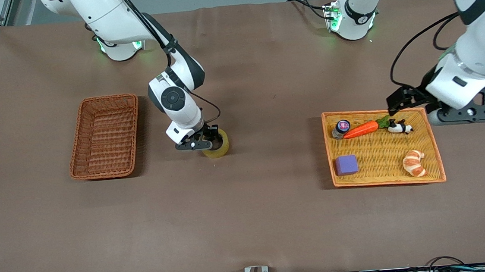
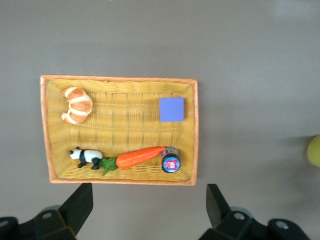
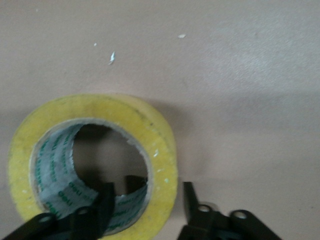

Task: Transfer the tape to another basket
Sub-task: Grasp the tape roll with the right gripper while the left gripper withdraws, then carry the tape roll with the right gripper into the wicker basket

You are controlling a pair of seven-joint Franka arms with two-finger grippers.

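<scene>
Right tool (image 3: 145, 200) straddles tape (image 3: 95, 160) wall; tool partly cut off.

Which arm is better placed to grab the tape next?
The right arm. Its claw is open down at the tape, one finger inside the hole and one outside the wall. The left claw waits open above the yellow tray.

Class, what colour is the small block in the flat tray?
Purple; the block shows best in the front view.

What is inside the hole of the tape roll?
One finger of the right hand sits inside the tape, the other outside its wall. Bare table shows through; the finger's tip is visible.
</scene>
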